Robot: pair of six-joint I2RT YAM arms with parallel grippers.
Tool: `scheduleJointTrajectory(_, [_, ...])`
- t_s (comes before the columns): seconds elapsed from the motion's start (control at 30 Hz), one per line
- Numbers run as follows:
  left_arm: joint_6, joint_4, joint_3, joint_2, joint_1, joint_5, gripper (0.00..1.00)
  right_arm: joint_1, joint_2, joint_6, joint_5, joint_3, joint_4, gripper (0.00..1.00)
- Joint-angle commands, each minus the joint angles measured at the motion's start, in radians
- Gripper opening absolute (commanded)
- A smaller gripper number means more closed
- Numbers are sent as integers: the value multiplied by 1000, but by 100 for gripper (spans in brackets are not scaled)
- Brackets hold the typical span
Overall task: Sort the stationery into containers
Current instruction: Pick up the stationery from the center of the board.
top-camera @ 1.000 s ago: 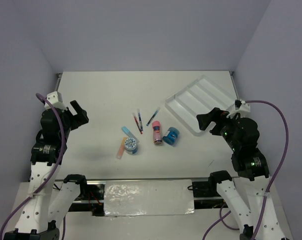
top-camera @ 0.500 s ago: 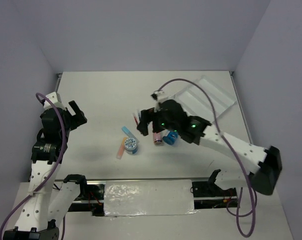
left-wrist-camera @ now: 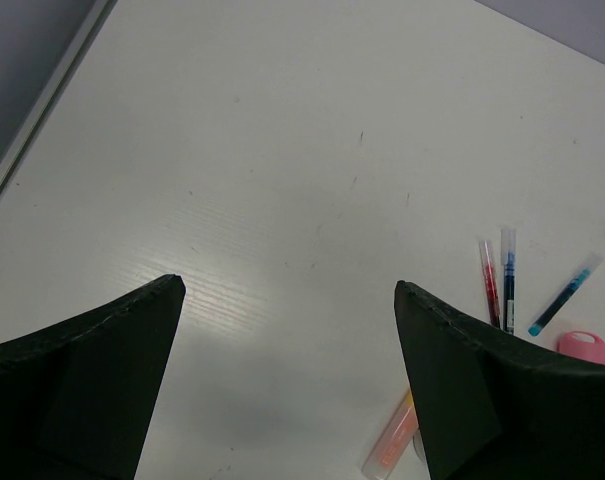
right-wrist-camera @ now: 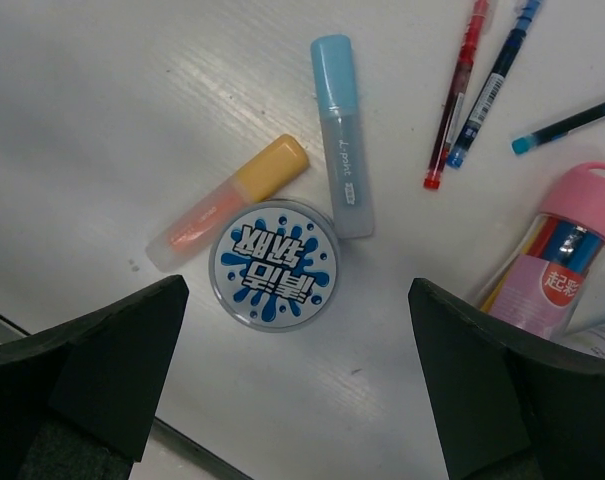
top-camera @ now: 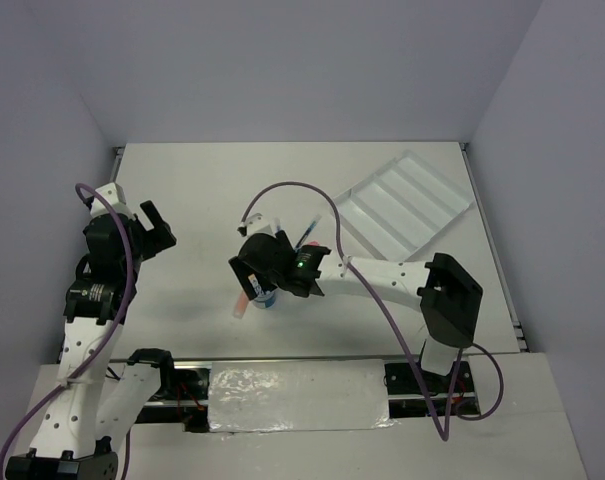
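The stationery lies in a loose cluster mid-table. In the right wrist view a blue round jar [right-wrist-camera: 273, 265] with a splash-patterned lid stands upright, touching an orange bar [right-wrist-camera: 227, 203] and a light-blue bar [right-wrist-camera: 342, 135]. A red pen [right-wrist-camera: 457, 95], a blue pen [right-wrist-camera: 492, 85], another blue pen [right-wrist-camera: 572, 122] and a pink-capped tube [right-wrist-camera: 562, 250] lie to its right. My right gripper [right-wrist-camera: 297, 288] [top-camera: 254, 268] hovers open above the jar, holding nothing. My left gripper [left-wrist-camera: 290, 285] [top-camera: 160, 228] is open over bare table at the left. The white divided tray [top-camera: 407, 200] sits at the back right.
The right arm [top-camera: 382, 275] stretches across the table from its base [top-camera: 447, 300] and hides part of the cluster from above. The left wrist view catches the pens [left-wrist-camera: 490, 283] and the orange bar [left-wrist-camera: 392, 438] at its right edge. Walls enclose the table.
The right arm has swung from the right side near the tray across to the centre and now hangs over the blue jar. The left arm has barely moved.
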Motion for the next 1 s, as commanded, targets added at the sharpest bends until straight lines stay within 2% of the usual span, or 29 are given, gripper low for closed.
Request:
scheduleJointTrajectory(0.0, [5, 27, 16, -8, -4, 15, 99, -2, 23, -18, 54, 44, 14, 100])
scheduleJointTrajectory(0.2, [6, 27, 18, -2, -4, 18, 99, 1, 84, -29, -49, 64, 32, 100])
scheduleJointTrajectory(0.37, [6, 28, 16, -4, -4, 23, 99, 1, 107, -17, -55, 55, 49, 99])
scheduleJointTrajectory(0.73, [8, 30, 18, -2, -4, 29, 99, 1, 157, -15, -87, 41, 66, 85])
scheduleJointTrajectory(0.83, [9, 28, 16, -1, -4, 29, 99, 1, 149, -24, -93, 43, 63, 64])
scheduleJointTrajectory(0.87, [9, 28, 16, -2, -4, 29, 99, 1, 144, -27, -99, 43, 63, 48])
scheduleJointTrajectory(0.97, [9, 30, 16, -2, -4, 29, 99, 4, 83, -29, -115, 15, 86, 14])
